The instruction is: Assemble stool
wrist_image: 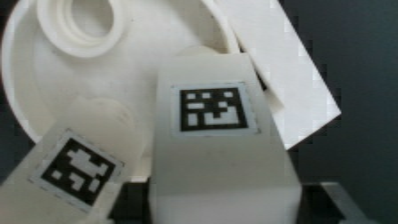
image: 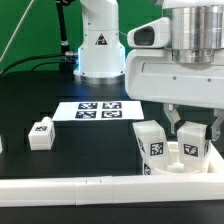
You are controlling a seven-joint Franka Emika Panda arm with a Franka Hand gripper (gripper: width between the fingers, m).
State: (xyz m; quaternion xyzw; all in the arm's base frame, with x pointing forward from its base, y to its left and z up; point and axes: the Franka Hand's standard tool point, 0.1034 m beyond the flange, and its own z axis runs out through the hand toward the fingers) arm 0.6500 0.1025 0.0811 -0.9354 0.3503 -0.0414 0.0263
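Squarely within the claw (image: 190,128), 1 leg (wrist_image: 214,110) over the seat disc (wrist_image: 63,100).

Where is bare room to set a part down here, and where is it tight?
Free: black table between the loose leg and the seat disc, marker board behind, rail in front. Crowded: the exterior view's right, where the gripper clamps the held leg at the disc beside a standing leg.

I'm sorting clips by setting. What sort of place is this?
Most likely a robotics lab test bench: a white robot arm stands at the back of a black table, a marker board of printed square tags lies on it, and a green backdrop hangs behind.
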